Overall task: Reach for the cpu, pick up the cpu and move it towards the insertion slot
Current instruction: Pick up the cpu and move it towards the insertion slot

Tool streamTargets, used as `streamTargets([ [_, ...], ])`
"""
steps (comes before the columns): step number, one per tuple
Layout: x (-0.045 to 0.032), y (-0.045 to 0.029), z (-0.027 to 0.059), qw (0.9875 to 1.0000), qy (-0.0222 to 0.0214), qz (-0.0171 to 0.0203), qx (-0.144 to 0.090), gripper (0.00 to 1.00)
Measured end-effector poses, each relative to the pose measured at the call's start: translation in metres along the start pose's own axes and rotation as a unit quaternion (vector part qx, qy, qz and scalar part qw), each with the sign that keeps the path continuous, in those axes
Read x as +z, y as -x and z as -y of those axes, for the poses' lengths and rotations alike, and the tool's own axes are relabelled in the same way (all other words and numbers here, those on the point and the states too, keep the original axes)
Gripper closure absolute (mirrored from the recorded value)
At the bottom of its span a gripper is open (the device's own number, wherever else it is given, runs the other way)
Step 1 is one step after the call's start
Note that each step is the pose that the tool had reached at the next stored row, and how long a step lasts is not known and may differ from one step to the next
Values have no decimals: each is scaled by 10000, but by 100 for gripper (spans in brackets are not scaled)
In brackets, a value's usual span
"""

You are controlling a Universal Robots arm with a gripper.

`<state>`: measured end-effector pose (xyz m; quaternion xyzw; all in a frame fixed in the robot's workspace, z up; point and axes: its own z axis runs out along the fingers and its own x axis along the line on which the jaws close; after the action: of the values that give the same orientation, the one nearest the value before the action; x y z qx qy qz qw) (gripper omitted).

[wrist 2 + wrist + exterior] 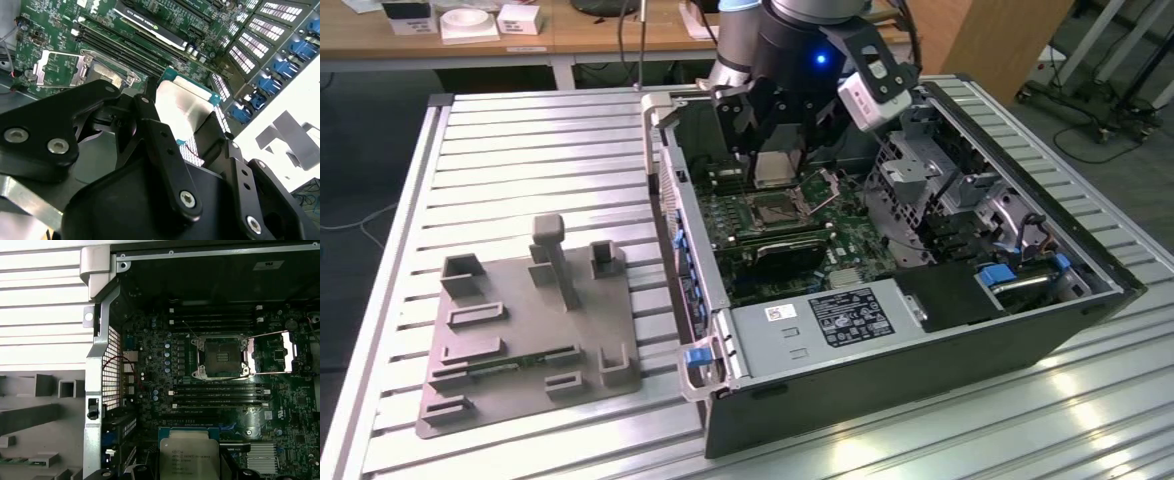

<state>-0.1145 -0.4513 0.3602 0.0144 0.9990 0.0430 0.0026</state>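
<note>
1. Holding the cpu (774, 168) between closed fingers, your gripper (777, 150) hangs inside the open computer case (1067, 260) at the upper middle of the exterior view.
2. You see the chip (189, 457) clamped at the bottom edge of the first wrist view, silvery top facing the camera.
3. Your insertion slot (221, 357) sits right of centre there, frame (272, 352) swung open, apart from the chip.
4. You have the grey fixture (520, 320) on the table (520, 150), lower left of the exterior view.

Frame edge cuts off the lower part of the cpu (189, 460) between the gripper (187, 472) fingers in the first wrist view.
</note>
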Motion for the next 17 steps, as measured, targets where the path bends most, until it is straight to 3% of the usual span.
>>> streamTargets([
  [17, 12, 126, -5, 10000, 0, 0, 0, 45],
])
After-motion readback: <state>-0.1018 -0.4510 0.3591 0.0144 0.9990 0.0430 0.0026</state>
